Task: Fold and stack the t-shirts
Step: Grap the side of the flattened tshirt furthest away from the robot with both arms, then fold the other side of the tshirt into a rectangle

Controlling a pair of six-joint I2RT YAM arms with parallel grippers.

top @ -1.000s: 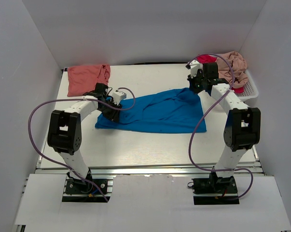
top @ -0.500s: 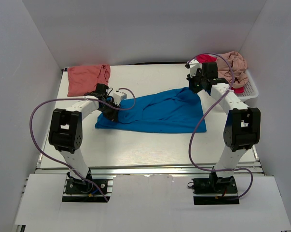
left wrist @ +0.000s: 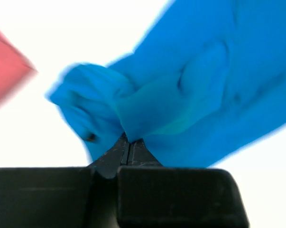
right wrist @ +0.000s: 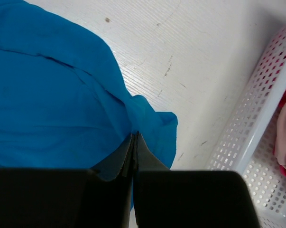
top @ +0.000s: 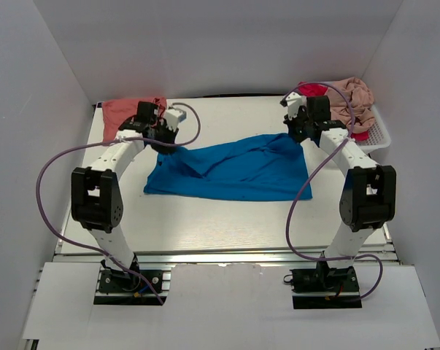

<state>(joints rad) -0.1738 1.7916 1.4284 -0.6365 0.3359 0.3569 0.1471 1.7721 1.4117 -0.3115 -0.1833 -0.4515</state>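
Top external view: left fingers (top: 161,138) and right fingers (top: 294,133) both clamped on the bright blue t-shirt (top: 230,171)

**Task item position.** The bright blue t-shirt lies spread and wrinkled across the middle of the bench (top: 205,219), with its long side running left to right. Its far-left corner is drawn up towards the left arm. Its far-right corner sits under the right arm.

**Left fingers.** In the left wrist view the two black fingers are closed together on a bunched fold of blue cloth. The cloth gathers into a knot at the tips and fans out beyond them. This view is blurred, but that corner is clear of the bench.

**Right fingers.** In the right wrist view the fingers are pressed together on the edge of the blue cloth. A small flap of cloth hangs in the air just beyond the tips.

**Other t-shirts.**
- The salmon-coral t-shirt (top: 121,117) lies in the far-left corner of the bench, partly hidden by the left arm. It is just beside the blue cloth but apart from it.
- The beige-pink t-shirt (top: 354,95) and the magenta-red t-shirt (top: 314,89) are heaped in the white slotted basket (top: 379,138).

**Basket.** It stands at the far-right edge of the bench, near the right fingers and not touching the blue t-shirt
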